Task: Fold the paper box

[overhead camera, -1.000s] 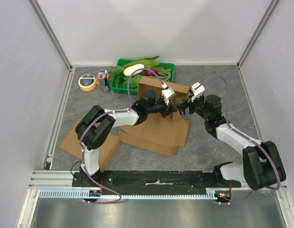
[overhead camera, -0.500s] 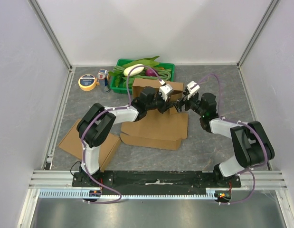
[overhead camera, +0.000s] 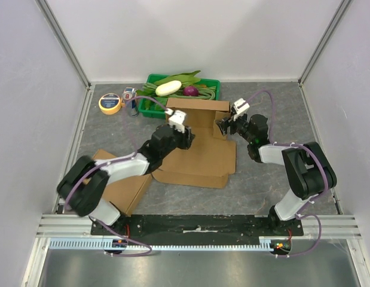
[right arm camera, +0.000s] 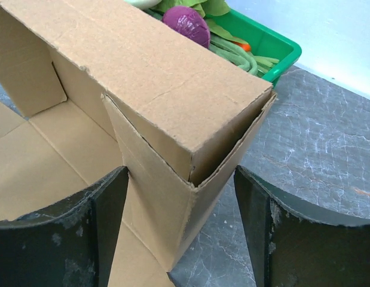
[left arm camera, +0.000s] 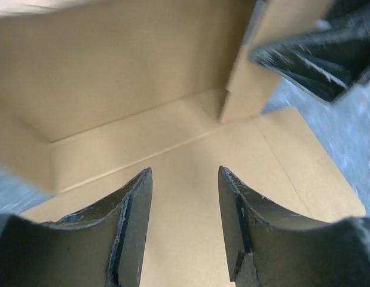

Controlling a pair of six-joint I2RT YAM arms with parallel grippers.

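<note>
The brown paper box [overhead camera: 199, 156] lies opened out mid-table, with its back wall [overhead camera: 196, 110] folded upright. My left gripper [overhead camera: 188, 137] hovers over the box floor [left arm camera: 190, 143], open, with nothing between its fingers [left arm camera: 134, 221]. My right gripper [overhead camera: 223, 127] is open and straddles the box's right back corner [right arm camera: 190, 179]. Its left finger [right arm camera: 107, 215] rests against the side flap, and its right finger [right arm camera: 262, 221] stands clear of the cardboard. The right gripper's dark body [left arm camera: 316, 60] shows past that corner in the left wrist view.
A green tray [overhead camera: 212, 85] of vegetables stands just behind the box, green leaves nearest the wall. A yellow tape roll [overhead camera: 110, 103] and a small can [overhead camera: 130, 99] sit at the back left. Another flat cardboard sheet [overhead camera: 116, 179] lies under the left arm.
My left gripper has let go of the box wall, opened and drawn back toward the near left. My right gripper has moved onto the box's right back corner and narrowed a little.
</note>
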